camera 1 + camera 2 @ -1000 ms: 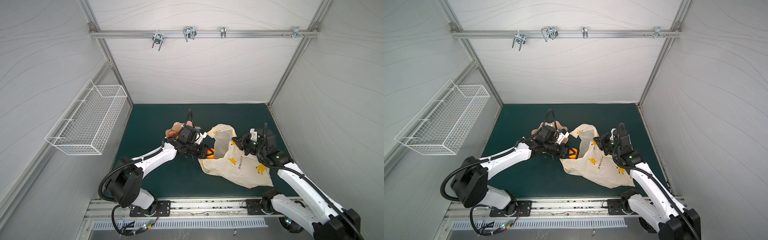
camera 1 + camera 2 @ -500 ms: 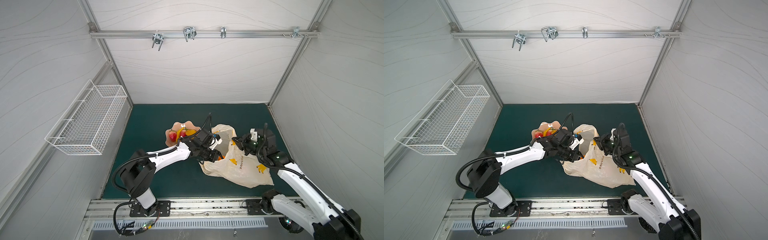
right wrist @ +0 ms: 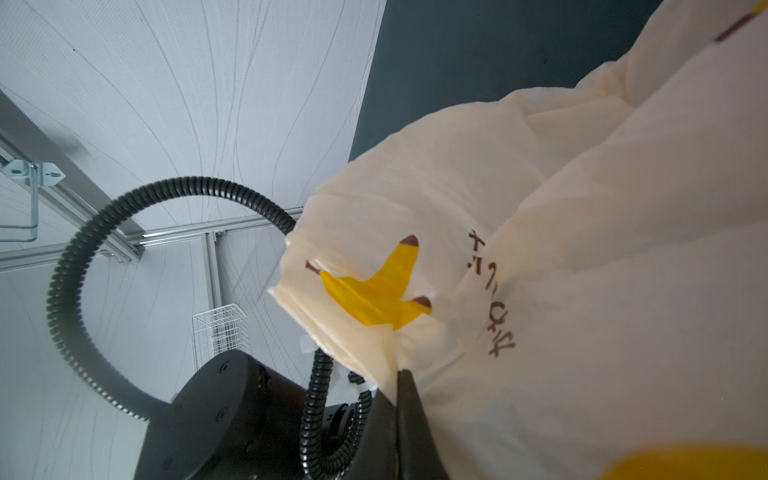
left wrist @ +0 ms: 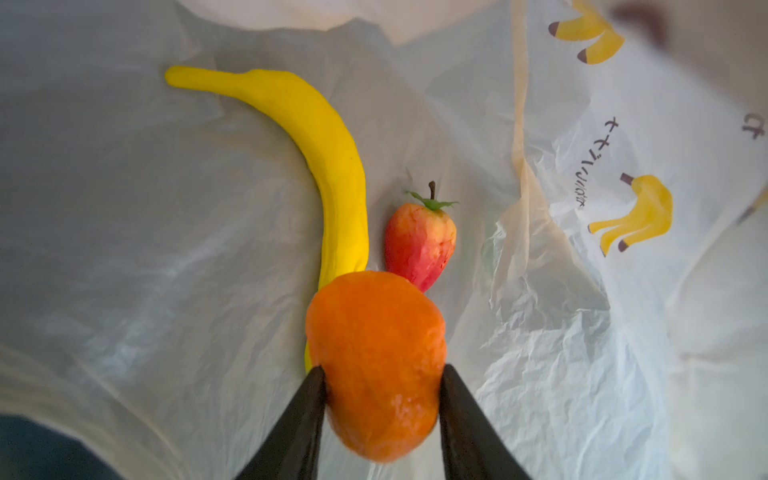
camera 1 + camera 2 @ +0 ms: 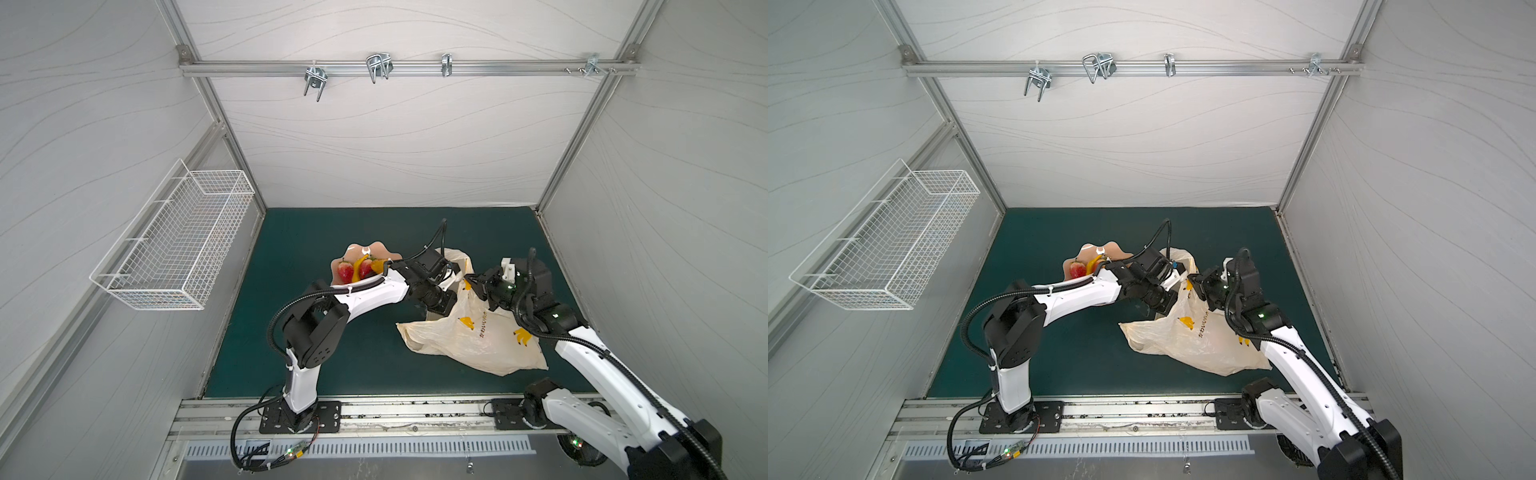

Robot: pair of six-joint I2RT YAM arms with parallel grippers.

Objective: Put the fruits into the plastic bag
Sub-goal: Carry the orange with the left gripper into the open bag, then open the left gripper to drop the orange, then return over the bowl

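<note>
A wire basket hangs on the left wall, well apart from everything else. Left of centre on the green mat stands a pink bowl with two strawberries, a bowl banana and a yellow-orange pear inside it. The left arm passes just beside the bowl and reaches into the mouth of the bag, so the top views hide its fingers. In the left wrist view the left gripper is clamped on the orange, one black finger pressed to each side. The orange is inside the bag, over the near ends of a long banana and a bag strawberry. Those two lie side by side on the plastic. Whether the orange touches them cannot be told. The bag sprawls right of centre on the mat, its mouth turned toward the bowl. At the mouth's right side the right gripper is closed tight on a bunched fold of the rim, holding that edge up off the mat.
</note>
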